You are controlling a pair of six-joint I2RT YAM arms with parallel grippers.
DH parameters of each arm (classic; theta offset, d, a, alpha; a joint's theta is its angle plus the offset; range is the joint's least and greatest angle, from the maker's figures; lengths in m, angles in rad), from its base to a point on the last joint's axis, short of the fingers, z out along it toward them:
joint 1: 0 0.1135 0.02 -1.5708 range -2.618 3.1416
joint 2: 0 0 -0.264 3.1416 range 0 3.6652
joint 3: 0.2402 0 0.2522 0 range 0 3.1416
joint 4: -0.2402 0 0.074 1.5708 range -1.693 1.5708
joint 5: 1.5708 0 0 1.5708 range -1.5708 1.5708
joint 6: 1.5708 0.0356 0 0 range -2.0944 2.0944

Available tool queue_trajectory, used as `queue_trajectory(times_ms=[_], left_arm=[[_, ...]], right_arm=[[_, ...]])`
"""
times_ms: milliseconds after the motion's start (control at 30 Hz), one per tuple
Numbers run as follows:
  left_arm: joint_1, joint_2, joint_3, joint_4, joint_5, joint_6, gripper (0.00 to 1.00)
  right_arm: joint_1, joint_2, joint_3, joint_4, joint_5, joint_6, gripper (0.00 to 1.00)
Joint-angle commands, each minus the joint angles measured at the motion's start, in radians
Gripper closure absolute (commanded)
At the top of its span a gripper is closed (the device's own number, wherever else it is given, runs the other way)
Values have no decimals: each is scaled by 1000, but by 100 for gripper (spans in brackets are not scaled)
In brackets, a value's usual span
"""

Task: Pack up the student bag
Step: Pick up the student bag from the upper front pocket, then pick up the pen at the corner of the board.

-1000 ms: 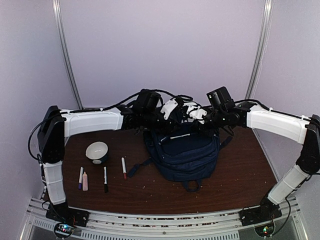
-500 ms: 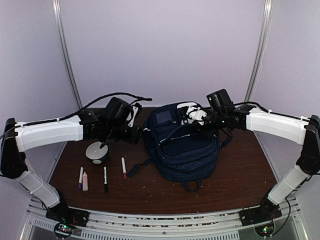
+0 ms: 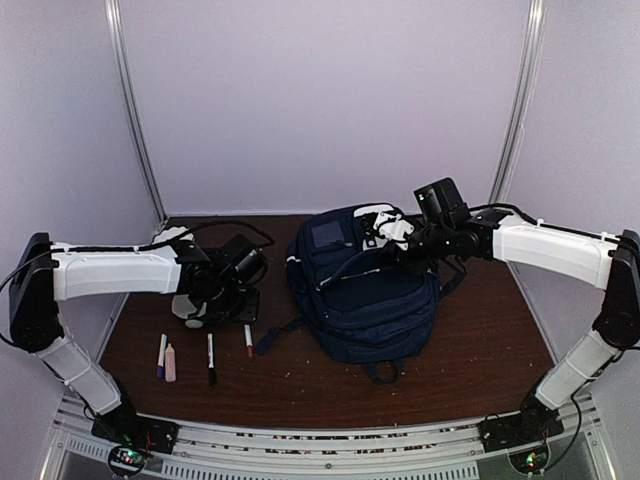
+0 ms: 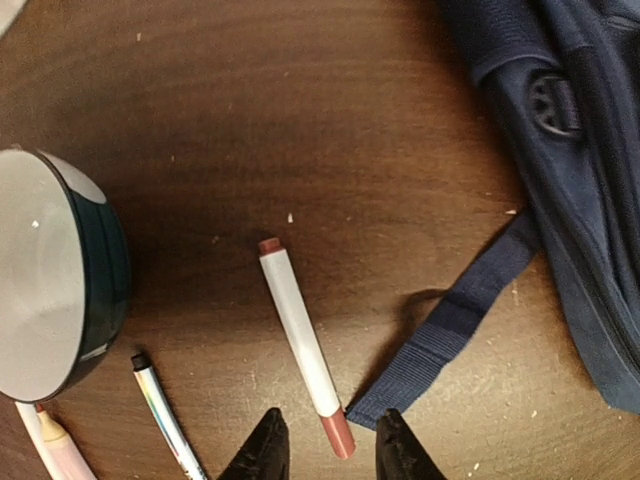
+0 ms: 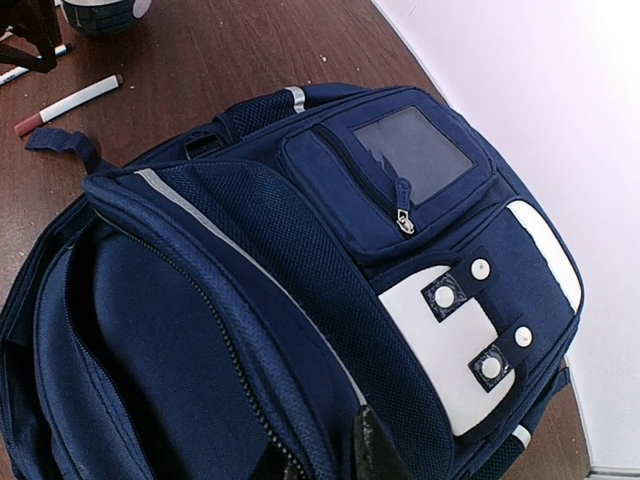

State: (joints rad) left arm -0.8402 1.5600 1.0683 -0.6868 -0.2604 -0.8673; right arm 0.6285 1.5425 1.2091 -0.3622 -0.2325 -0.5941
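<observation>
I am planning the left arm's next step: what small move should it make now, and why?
Probably lower the left tool and close on the red-capped marker: its open fingers straddle the marker's near end, and the right tool holds the student bag open.

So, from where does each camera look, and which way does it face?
Top external: above and behind the bases, facing down over the table; left arm and right arm show.
Left wrist: above the table, facing down at the red-capped marker; open left end effector at bottom.
Right wrist: above the student bag, facing its front pocket; right end effector pinches its rim.
Shared: all three show that marker.
</observation>
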Motion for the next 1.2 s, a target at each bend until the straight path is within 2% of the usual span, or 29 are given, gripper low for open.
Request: queue_trajectory(times_ms=[0,400,633,767,1000,1167], left_arm=[[53,51,26,-1,89,-70,68],[101,175,32,38,176,-84,64],[106,215,43,54,199,-79,67],[113,232,47,41,208,-84,73],[118,262,71,5,220,-74,74],[118,271,83,0,234,-51,83]], right_arm=[[2,-18,-2,26,-23,17,85],[2,-12,0,21,-44,25,84],[3,-10,1,15,-51,27,84],[3,-10,0,14,-53,25,84],[2,-10,-2,12,-60,22,84],[2,-9,-2,9,-60,22,84]])
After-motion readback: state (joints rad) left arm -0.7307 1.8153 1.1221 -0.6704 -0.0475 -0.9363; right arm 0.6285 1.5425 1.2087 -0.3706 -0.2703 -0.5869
